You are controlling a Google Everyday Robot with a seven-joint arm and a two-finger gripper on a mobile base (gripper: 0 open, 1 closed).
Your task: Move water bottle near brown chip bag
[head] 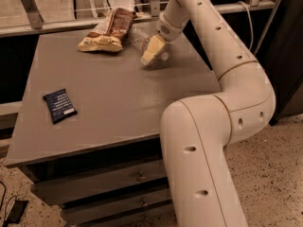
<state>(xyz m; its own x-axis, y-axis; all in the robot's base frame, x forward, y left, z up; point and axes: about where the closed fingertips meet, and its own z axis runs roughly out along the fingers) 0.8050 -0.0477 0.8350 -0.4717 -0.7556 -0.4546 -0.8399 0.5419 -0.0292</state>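
The water bottle (137, 36), clear and ribbed, lies on its side at the far end of the grey table (118, 96). Its far end is right beside the brown chip bag (108, 29), which lies flat, dark brown at the far end and tan-yellow at the near end. My gripper (152, 51) reaches down from the far right and sits over the bottle's near, cap end, covering part of it. The gripper is just right of the chip bag.
A small flat dark blue packet (59, 105) lies near the table's left edge. My arm (213, 126) rises along the table's right side and arches over its far right corner. Metal rails run behind the table. Drawers sit under the front edge.
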